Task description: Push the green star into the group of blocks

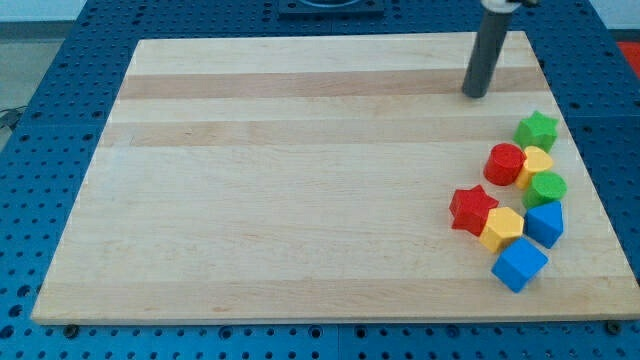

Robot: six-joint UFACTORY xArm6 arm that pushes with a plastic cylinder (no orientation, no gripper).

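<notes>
A wooden board (300,180) lies on a blue perforated table (60,60), its pale planks running from the view's left to the view's right. The arm's dark rod comes down from the view's top at the upper right of the frame, and my tip (475,95) rests on bare wood, above and to the left of the blocks and well apart from them. The rod carries no fingers, so there is nothing to stand wide, narrow or holding. The green star (537,130) sits near the board's right edge, at the top of a cluster at the right of the frame. Just below it lie a red cylinder (504,163) and a yellow block (537,163), touching; the star appears to touch the yellow block. Lower down come a rounded green block (547,187), a red star (472,208), a yellow hexagon (502,229), a blue block (545,222) and, lowest, a blue cube (519,264). No brand, label or writing can be read anywhere in the frame
</notes>
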